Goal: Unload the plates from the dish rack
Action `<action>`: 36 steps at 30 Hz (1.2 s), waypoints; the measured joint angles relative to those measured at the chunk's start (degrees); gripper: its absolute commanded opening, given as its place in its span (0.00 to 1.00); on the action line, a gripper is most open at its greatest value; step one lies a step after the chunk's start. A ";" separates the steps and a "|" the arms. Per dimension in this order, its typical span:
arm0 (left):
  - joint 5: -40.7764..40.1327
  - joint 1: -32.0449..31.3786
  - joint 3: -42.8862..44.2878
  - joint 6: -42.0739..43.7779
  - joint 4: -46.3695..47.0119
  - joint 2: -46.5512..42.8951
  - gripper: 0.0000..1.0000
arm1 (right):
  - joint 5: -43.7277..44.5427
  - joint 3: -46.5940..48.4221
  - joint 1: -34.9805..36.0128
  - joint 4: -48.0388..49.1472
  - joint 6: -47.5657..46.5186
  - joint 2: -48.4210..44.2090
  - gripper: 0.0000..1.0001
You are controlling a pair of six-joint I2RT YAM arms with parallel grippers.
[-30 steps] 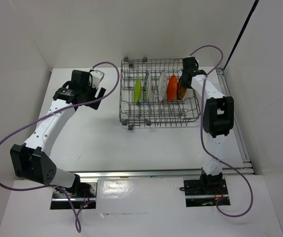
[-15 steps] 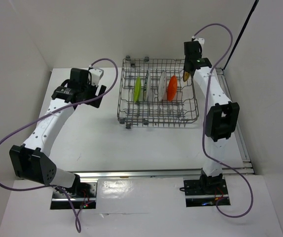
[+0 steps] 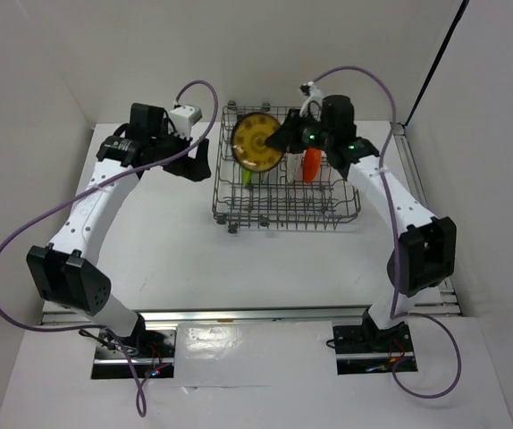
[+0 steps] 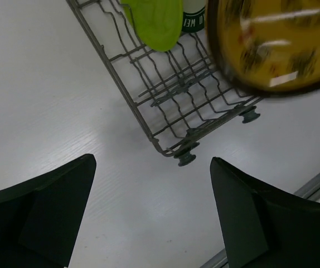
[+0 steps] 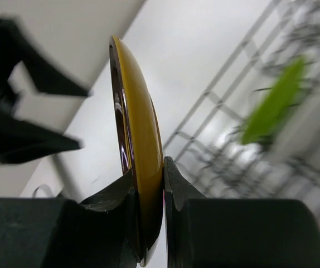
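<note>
The amber-brown patterned plate [image 3: 255, 141], lifted from the right end of the dish rack [image 3: 288, 217], is now held by its rim in the clamped right pincer [image 3: 283, 138] above the rack's left side, near the wide-open, empty left pincer [image 4: 151, 162], so a handover is judged likely.

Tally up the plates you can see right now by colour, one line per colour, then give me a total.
Amber-brown patterned plate: 1
Lime green plate: 1
Orange plate: 1
White plates: 2
Total: 5 in view
</note>
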 measured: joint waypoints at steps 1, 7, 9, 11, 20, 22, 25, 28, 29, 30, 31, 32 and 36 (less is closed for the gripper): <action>1.40 0.00 0.79 -1.11 -0.04 1.20 0.95 | -2.73 -0.81 1.62 1.64 0.83 0.81 0.00; 6.80 0.50 2.12 -4.07 -2.49 6.43 0.82 | -10.69 -3.69 8.24 7.26 3.54 4.63 0.00; 8.50 0.81 2.03 -4.48 -2.86 6.80 0.74 | -12.09 -4.46 8.63 9.27 4.61 5.38 0.00; 10.64 1.16 1.95 -4.48 -3.28 6.82 0.61 | -13.25 -5.57 8.85 11.54 5.97 5.68 0.00; 19.69 3.50 0.02 -6.10 -5.11 6.82 0.00 | -15.87 -8.41 9.46 17.07 7.56 7.06 0.00; 20.24 4.02 -0.17 -6.08 -5.92 6.82 0.00 | -16.00 -8.41 9.79 17.11 7.56 7.39 0.00; 21.00 4.70 -0.72 -6.14 -6.45 6.80 0.00 | -15.63 -8.41 10.29 16.83 7.45 7.50 0.26; 22.40 6.23 -1.38 -6.64 -6.14 6.78 0.00 | -15.30 -8.39 11.17 15.87 7.63 7.50 0.62; 23.12 6.93 -1.49 -6.71 -6.05 6.78 0.00 | -14.95 -8.17 11.67 14.88 7.72 7.50 0.66; 24.26 7.50 -1.57 -6.91 -6.05 6.75 0.00 | -14.51 -7.41 12.20 13.20 7.19 7.65 0.71; 25.35 9.07 -1.62 -7.06 -6.12 6.75 0.00 | -13.86 -6.12 12.68 11.63 6.73 7.91 0.78; 26.58 10.58 -1.73 -7.19 -6.05 6.75 0.00 | -12.96 -4.66 12.92 9.99 6.25 8.26 0.78; 29.07 18.38 -2.64 -7.48 -5.49 6.75 0.00 | -7.43 2.01 13.31 3.48 4.24 8.92 0.78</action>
